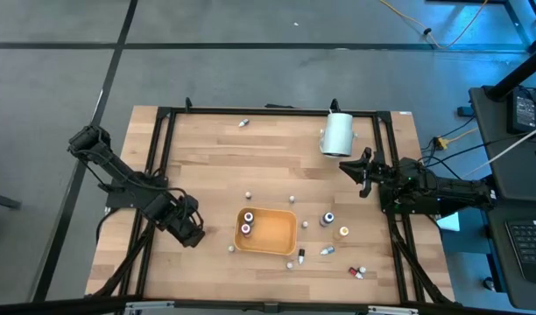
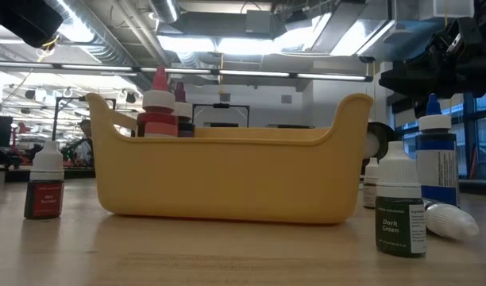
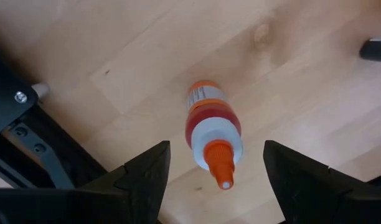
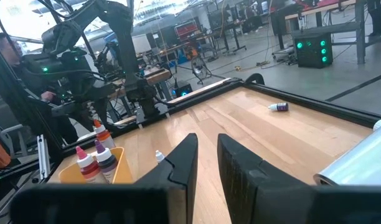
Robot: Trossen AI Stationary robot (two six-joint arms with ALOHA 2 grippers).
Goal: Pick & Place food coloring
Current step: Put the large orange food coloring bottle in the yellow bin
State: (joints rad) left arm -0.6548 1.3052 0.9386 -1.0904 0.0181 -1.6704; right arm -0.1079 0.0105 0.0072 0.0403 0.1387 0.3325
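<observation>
Two bottles of food coloring stand upright in the orange tray point(image 1: 277, 236) near the front of the counter point(image 1: 215, 166), at its left end – we see their caps point(image 1: 246, 222) from above and a red-and-white one point(image 2: 157, 107) rising over the tray's rim in the low view. Others are scattered on the bare wood around it: a blue-capped bottle point(image 1: 327, 219) and a yellow-topped one point(image 1: 344, 232) just right of the tray, a red one point(image 1: 357, 273) lying near the front right corner, a small one point(image 1: 243, 123) far back by the frame, and a few tiny white-capped ones between.

Our left hand point(image 1: 187, 229) hangs low over the counter just left of the tray, its fingers spread wide with nothing between them; its wrist view looks down on an orange-capped bottle point(image 3: 210, 127) standing on the wood, right in the gap – not touched by either finger.

Our right hand point(image 1: 360, 171) waits over the right side, beside the large white cylinder point(image 1: 337, 134) (lying on its side at the back). Its fingers point(image 4: 178, 165) stand a narrow way apart and carry nothing.
</observation>
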